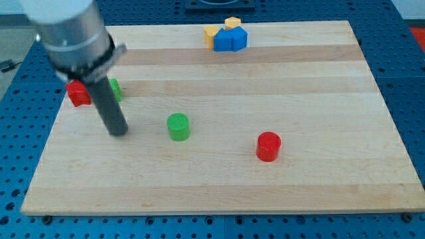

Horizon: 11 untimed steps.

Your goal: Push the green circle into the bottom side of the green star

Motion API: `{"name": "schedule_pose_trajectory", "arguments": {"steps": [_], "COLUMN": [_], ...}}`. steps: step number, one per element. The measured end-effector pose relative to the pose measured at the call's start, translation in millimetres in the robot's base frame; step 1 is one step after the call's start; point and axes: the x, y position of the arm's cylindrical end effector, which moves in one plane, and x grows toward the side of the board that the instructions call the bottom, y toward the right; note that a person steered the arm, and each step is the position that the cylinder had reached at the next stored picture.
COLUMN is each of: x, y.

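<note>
The green circle [178,126] stands on the wooden board left of centre. The green star [115,89] sits at the view's upper left, mostly hidden behind my rod. My tip [118,132] rests on the board, left of the green circle and below the green star. A gap of bare board lies between my tip and the green circle.
A red block [78,93] lies just left of the green star. A red circle [268,146] stands right of centre. Blue blocks [230,40] and yellow blocks [214,34] cluster at the top edge. The board [319,99] lies on a blue perforated table.
</note>
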Motion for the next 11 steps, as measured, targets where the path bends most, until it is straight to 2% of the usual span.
{"name": "schedule_pose_trajectory", "arguments": {"steps": [1, 2, 3, 5, 7, 11], "x": [52.8, 40.0, 8.8, -24.5, -27.0, -57.3], "y": [62.8, 147.1, 166.1, 116.7, 39.2, -30.0]}}
